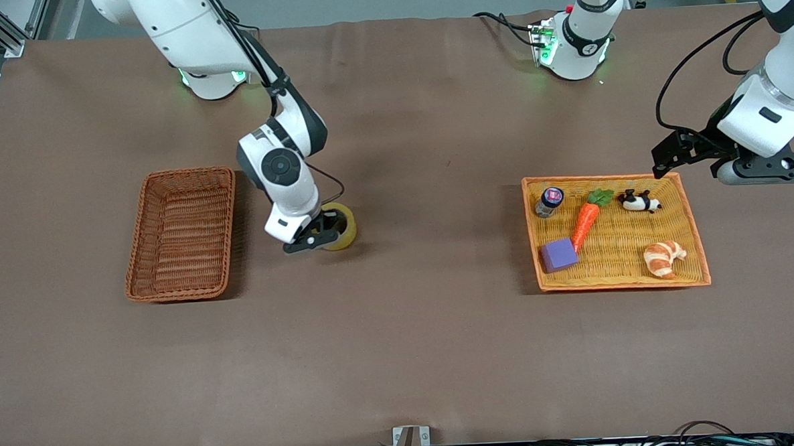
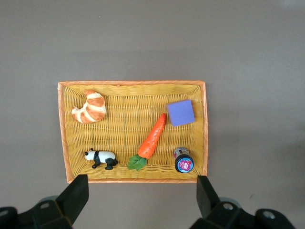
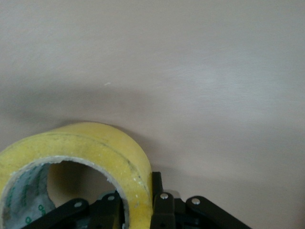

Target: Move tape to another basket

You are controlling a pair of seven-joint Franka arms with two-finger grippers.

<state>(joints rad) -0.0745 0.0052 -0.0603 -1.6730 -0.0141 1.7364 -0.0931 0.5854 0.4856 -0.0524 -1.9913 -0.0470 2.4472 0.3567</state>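
Nearest lies bare counter (image 1: 403, 357). My right pincer (image 1: 317, 238) clamps the tape (image 1: 341, 227) beside the basket (image 1: 182, 234), not yet inside; left pincer (image 2: 143, 200) waits, spread apart.

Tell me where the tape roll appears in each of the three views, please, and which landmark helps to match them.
Front view: the tape is on the table, beside the basket, in the right end effector.
Left wrist view: not in it; only the orange tray and the open left end effector.
Right wrist view: the tape fills the lower corner, its wall gripped.
Shared landmark: the brown table cover.
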